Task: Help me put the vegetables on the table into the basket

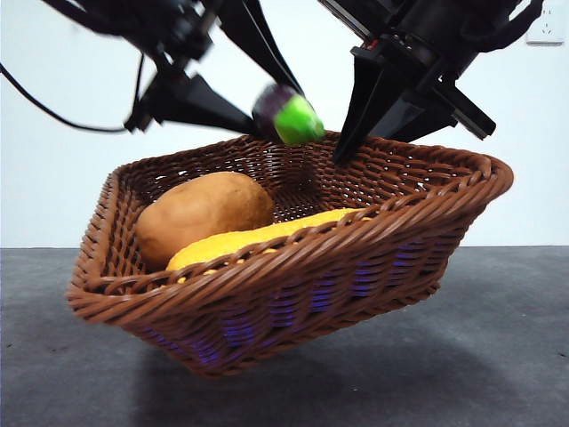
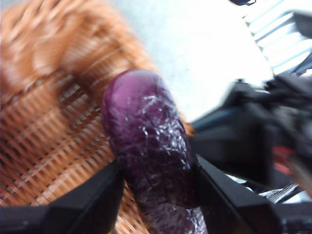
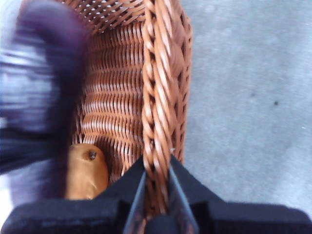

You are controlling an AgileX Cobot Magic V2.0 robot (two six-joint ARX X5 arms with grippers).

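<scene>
The brown wicker basket [image 1: 356,245] hangs tilted over the table [image 1: 498,356], its right side raised. My right gripper [image 1: 345,151] [image 3: 157,180] is shut on the far braided rim [image 3: 156,97]. Inside lie the orange-brown potato [image 1: 203,213] [image 3: 87,170] and the yellow corn [image 1: 267,236]. My left gripper [image 1: 277,111] [image 2: 158,190] is shut on the dark purple eggplant [image 1: 286,114] [image 2: 148,146], holding it just above the basket's back rim, green cap toward the front. In the right wrist view the eggplant [image 3: 44,73] is a purple blur over the basket's inside.
Dark grey table surface [image 3: 243,97] lies beside the basket, bare on that side and in front. A pale wall stands behind, with a cable hanging from the arm on the left.
</scene>
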